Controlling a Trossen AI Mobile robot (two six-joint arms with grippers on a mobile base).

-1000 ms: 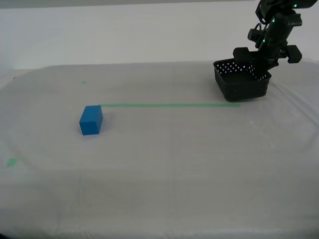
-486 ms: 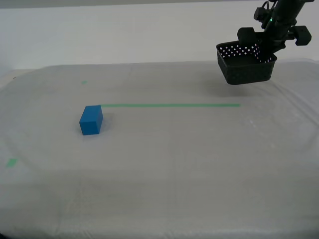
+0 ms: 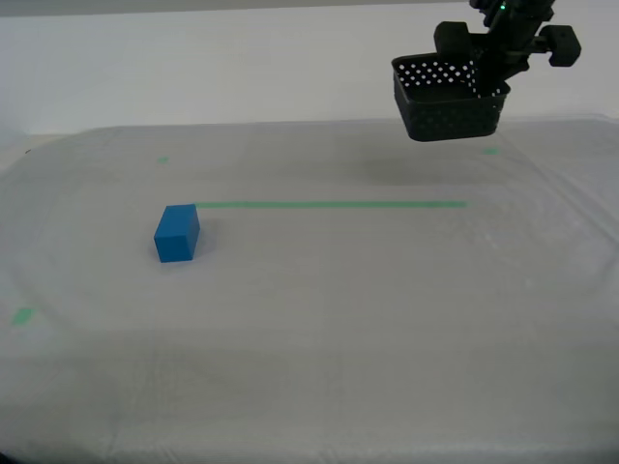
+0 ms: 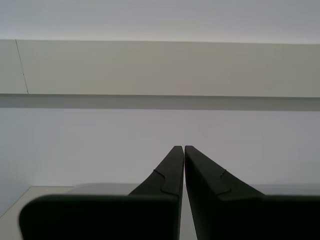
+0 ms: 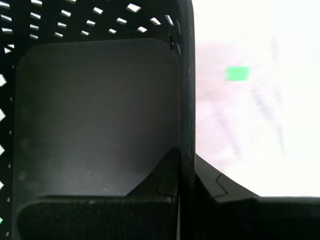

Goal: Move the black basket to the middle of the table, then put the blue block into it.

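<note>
— Where's the black basket right now?
— Up in the air at the exterior view's upper right, clear of the table — my first gripper reaches down from above, clamped on one wall, a finger inside and one outside.
— And the blue block?
— Sitting on the table at the exterior view's left, by the end of the green tape line.
— The other arm?
— My second gripper points at a wall, fingers pressed together, holding nothing.
</note>
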